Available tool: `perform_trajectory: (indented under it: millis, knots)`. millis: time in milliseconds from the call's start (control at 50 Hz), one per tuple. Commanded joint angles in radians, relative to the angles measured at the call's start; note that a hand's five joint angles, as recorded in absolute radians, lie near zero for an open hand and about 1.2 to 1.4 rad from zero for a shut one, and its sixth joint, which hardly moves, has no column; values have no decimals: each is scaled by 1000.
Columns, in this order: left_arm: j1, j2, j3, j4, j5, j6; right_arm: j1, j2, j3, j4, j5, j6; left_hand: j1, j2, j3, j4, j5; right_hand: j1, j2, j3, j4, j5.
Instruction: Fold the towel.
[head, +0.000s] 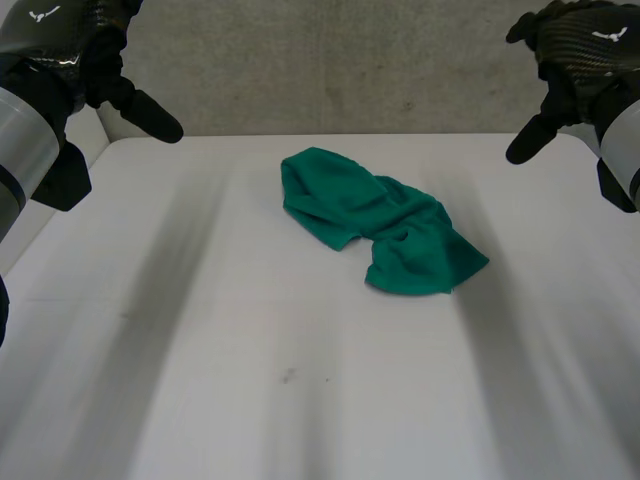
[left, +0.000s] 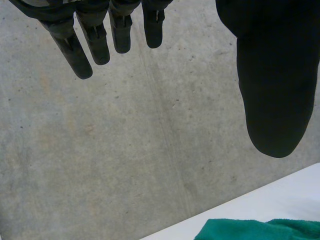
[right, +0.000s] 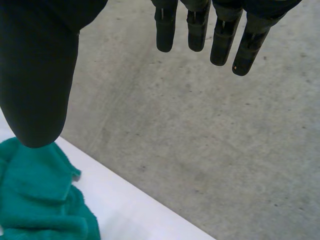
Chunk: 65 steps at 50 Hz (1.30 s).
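Observation:
A green towel (head: 378, 224) lies crumpled in a heap on the white table (head: 250, 350), a little right of centre toward the far edge. My left hand (head: 75, 55) hangs high at the far left, well away from the towel, its fingers (left: 82, 45) straight and its thumb (left: 275, 90) spread apart, holding nothing. My right hand (head: 575, 60) hangs high at the far right, also off the towel, with straight fingers (right: 220, 35) and a spread thumb (right: 37, 90). Part of the towel (left: 260, 229) shows beyond the left thumb, and part of the towel (right: 40, 200) lies below the right thumb.
A grey concrete wall (head: 330, 60) rises behind the table's far edge. Bare white tabletop stretches in front of the towel and to both sides of it.

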Motion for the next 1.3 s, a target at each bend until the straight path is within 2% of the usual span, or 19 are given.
perform_trajectory:
  millis: [20,120,280,380,540,600,620,660,680,740,860,900,1000,1040,1100,1200,1300]
  knots:
    - [0,-30,1,21,-1,4,5,71,9,-1,-81,-5,-14,-28,-35,-27,-47,-45,-67,-39,-61,-70]
    - [2,-43,4,31,-1,4,8,185,-39,-7,-104,3,-14,-28,-35,-27,-47,-45,-67,-39,-61,-70]
    - [2,-53,-1,35,-3,4,14,459,-187,-47,-132,23,-14,-28,-35,-27,-47,-45,-67,-39,-61,-70]
    - [3,-75,-1,35,-3,4,12,646,-316,-48,-124,124,-14,-28,-35,-27,-47,-45,-67,-39,-61,-70]
    - [3,-110,-1,37,-3,6,9,835,-442,10,-123,281,-14,-28,-35,-27,-47,-24,-46,-18,-40,-49]
    - [2,-118,1,37,-4,6,11,861,-473,47,-129,287,-14,-28,-35,-27,-47,279,256,284,262,253]
    - [3,-119,1,37,-4,6,12,868,-493,68,-129,287,-14,-28,-35,-27,-47,628,606,634,612,603]
    - [2,-124,1,37,-3,6,12,865,-513,87,-132,287,-14,-28,-35,-27,-47,1079,1057,1085,1063,1054]
    - [2,-124,1,37,-3,6,11,861,-523,93,-130,287,-14,-28,-35,-27,-47,1176,1154,1182,1160,1151]
    - [0,-125,1,38,-4,6,15,823,-563,122,-130,287,-14,-28,-35,-27,-47,1177,1155,1183,1161,1152]
    - [3,-142,8,41,-3,6,20,584,-556,180,-159,256,-14,-28,-35,-27,-47,1177,1155,1183,1161,1152]
    - [2,-150,13,47,-3,6,29,511,-536,194,-188,235,-14,-28,-35,-27,-47,1177,1155,1183,1161,1152]
    - [9,-199,16,124,0,9,78,272,-429,220,-336,102,-14,-28,-35,-27,-47,1177,1155,1183,1161,1152]
    - [9,-220,16,156,2,13,92,210,-398,219,-362,66,-14,-28,-35,-27,-47,1177,1155,1183,1161,1152]
    - [5,-318,20,222,6,56,133,107,-343,222,-382,12,-14,-28,-35,-27,-47,1177,1155,1183,1161,1152]
    - [-20,-473,54,251,42,128,198,3,-295,231,-383,-15,-14,-28,-35,-27,-47,1177,1155,1183,1161,1152]
    - [-95,-619,88,255,137,142,218,-42,-270,245,-383,-15,-14,-28,-35,-27,-47,1177,1155,1183,1161,1152]
